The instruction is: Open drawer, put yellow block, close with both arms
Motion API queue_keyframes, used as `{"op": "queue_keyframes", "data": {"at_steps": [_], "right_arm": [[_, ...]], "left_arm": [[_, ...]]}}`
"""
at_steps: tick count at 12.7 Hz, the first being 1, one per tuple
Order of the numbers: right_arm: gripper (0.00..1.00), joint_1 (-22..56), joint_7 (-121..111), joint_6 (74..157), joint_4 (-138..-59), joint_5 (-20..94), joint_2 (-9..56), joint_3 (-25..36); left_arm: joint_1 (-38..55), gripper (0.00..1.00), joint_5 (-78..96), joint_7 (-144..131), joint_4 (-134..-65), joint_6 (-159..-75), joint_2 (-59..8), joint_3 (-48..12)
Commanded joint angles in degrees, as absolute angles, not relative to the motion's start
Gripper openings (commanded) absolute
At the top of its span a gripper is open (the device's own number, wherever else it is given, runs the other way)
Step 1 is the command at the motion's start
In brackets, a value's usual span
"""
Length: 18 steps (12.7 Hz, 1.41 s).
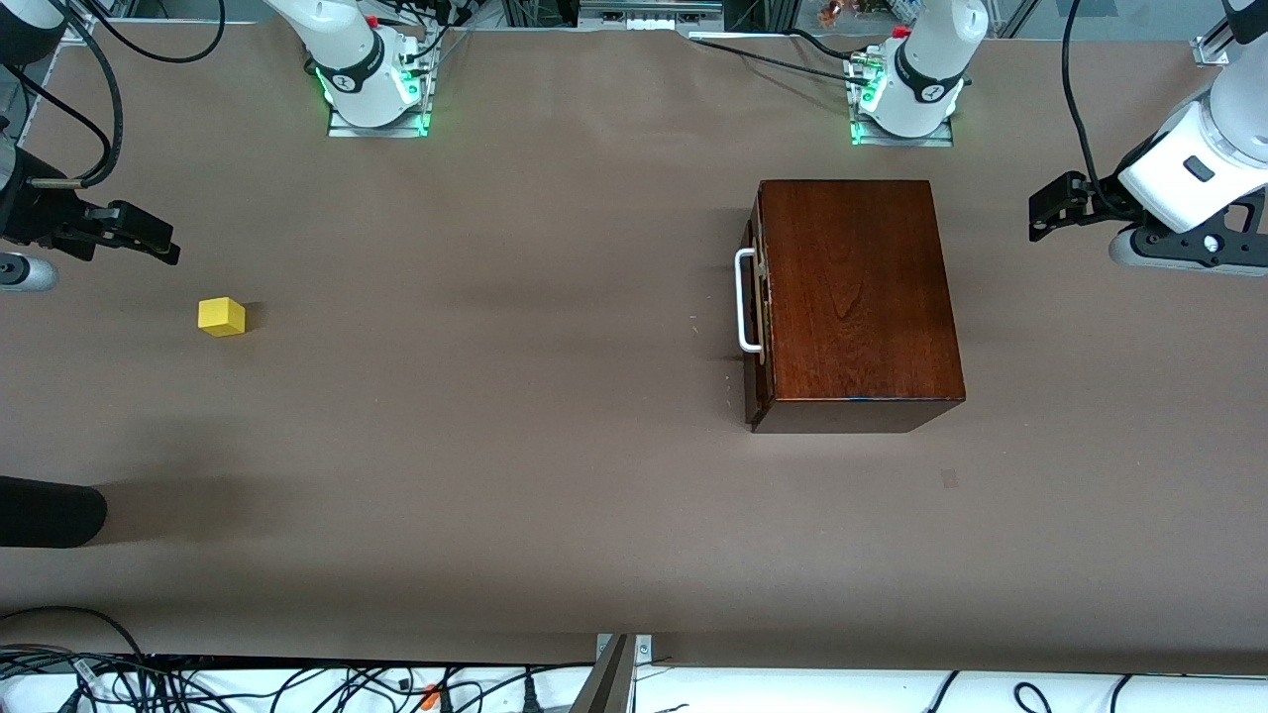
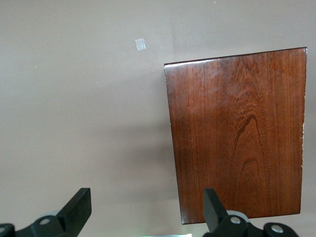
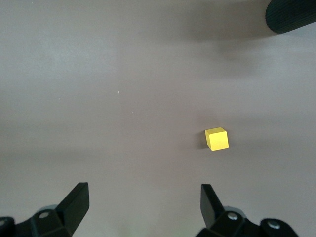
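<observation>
The dark glossy reddish-brown wooden box (image 1: 857, 297) sits on the brown table (image 1: 515, 446) toward the left arm's end, its drawer (image 1: 758, 307) pushed in flush, with the white U-shaped bar handle (image 1: 745, 302) facing the right arm's end. The small bright yellow cube (image 1: 221, 317) lies well apart from it, near the right arm's end, with bare tabletop all around. Only the front view shows handle and drawer front; the left wrist view sees just the box's top panel (image 2: 237, 133) and a small pale tape square (image 2: 140, 45) on the table beside it, also faint in the front view nearer the camera than the box. The right wrist view shows the cube (image 3: 217, 138) and a black ribbed cylinder (image 3: 291, 16) at its edge, which the front view places at the table's edge nearer the camera than the cube. The left gripper (image 1: 1058, 203) hangs over the table at the left arm's end, apart from the box, its fingers (image 2: 79, 210) spread wide and empty. The right gripper (image 1: 139, 235) hovers near the cube, fingers (image 3: 76, 202) likewise wide apart, holding nothing. A broad open stretch of table separates cube and handle.
</observation>
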<state>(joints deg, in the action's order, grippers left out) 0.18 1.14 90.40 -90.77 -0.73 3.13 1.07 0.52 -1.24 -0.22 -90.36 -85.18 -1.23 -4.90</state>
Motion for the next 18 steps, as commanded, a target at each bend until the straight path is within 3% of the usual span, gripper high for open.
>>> {"op": "queue_keyframes", "data": {"at_steps": [1, 5, 12, 18], "right_arm": [[1.00, -0.44, 0.26, 90.70, -91.32, -1.23, 2.02, 0.70], [1.00, -0.44, 0.35, 90.79, -91.32, -1.23, 2.11, 0.70], [1.00, -0.44, 0.26, 90.79, -91.32, -1.23, 2.11, 0.70], [1.00, -0.44, 0.26, 90.79, -91.32, -1.23, 2.11, 0.70]], "left_arm": [[0.53, 1.00, -0.35, 0.70, -88.59, -83.67, -2.37, -4.92], [1.40, 1.00, -0.35, 0.70, -89.21, -83.58, -2.37, -6.32], [2.80, 1.00, -0.61, -12.54, -88.51, -89.90, -9.92, -20.37], [15.45, 1.00, -1.76, -28.20, -88.59, -100.44, -19.14, -20.92]]}}
